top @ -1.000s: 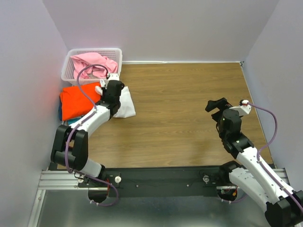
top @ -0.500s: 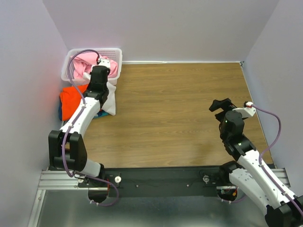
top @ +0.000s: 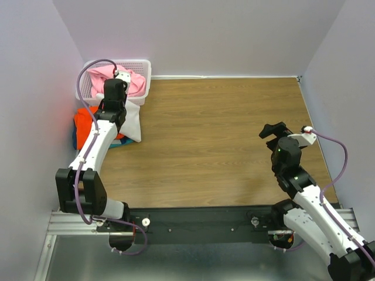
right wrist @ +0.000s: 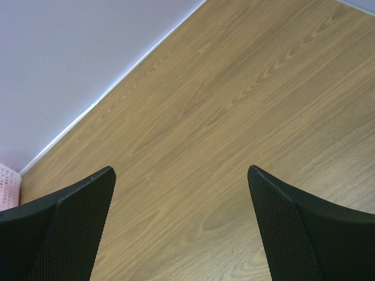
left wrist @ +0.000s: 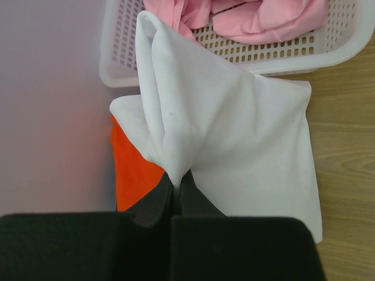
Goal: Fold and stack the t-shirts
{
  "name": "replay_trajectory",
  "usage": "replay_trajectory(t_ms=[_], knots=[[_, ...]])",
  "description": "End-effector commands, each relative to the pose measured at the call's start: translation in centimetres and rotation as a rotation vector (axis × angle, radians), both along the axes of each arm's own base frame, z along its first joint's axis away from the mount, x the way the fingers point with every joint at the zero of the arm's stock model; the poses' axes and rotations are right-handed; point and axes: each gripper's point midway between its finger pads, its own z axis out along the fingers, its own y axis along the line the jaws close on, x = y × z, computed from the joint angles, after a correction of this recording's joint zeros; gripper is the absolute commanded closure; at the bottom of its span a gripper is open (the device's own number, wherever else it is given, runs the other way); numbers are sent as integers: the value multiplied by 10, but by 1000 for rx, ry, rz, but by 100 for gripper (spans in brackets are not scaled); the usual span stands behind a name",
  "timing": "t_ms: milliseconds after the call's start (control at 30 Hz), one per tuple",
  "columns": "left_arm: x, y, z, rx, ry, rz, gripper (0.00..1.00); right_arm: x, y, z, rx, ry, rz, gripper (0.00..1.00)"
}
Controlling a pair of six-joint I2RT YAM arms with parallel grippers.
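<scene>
One claw has the job: the left gripper [left wrist: 176, 192] is pinched tight on a fold of the white t-shirt [left wrist: 234, 134]. The right gripper [right wrist: 181, 225] is spread wide w/ nothing in it, over bare table [top: 222, 129] at the far 3 o'clock side, well apart from all cloth. So the left arm is much nearer.

Key relation, wrist view: the pinched ridge runs 6-to-12 o'clock from the fingertips, and the rest of the white sheet fans out twd 2-3 o'clock onto the wood. The orange t-shirt [left wrist: 132, 175] lies at 9 o'clock of the claw, partly under the white one. The top cam shows the same: white at abt 5 o'clock of the wrist, orange at 7-8 o'clock. My guess is the next move needs the white one carried or dragged twd 9 o'clock to sit square on the pile.

The pink t-shirt [top: 136, 85] is bunched in the basket [top: 146, 64] at 12 o'clock, unfolded.

Hard to see:
- The teal t-shirt [top: 75, 140] shows only as a sliver under the orange.
- In the top cam the fingertips are hidden by the wrist.
- White's far corner drapes against the basket wall; can't tell if it's caught.
- Can't tell how neat white's fold is.
</scene>
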Motion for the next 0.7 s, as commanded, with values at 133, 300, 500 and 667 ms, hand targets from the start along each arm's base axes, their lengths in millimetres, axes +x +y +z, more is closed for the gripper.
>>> replay_trajectory(t_ms=[133, 300, 500, 667], knots=[[4, -13, 53, -31, -92, -84, 100, -2, -7, -11, -31, 39, -36, 0], [6, -12, 71, -30, -99, -72, 100, -2, -10, -14, -40, 47, -59, 0], [2, -7, 78, -24, -102, -44, 100, -2, -10, -15, -44, 53, -60, 0], [2, -2, 61, -10, -85, -16, 100, -3, -11, -13, -43, 44, -61, 0]])
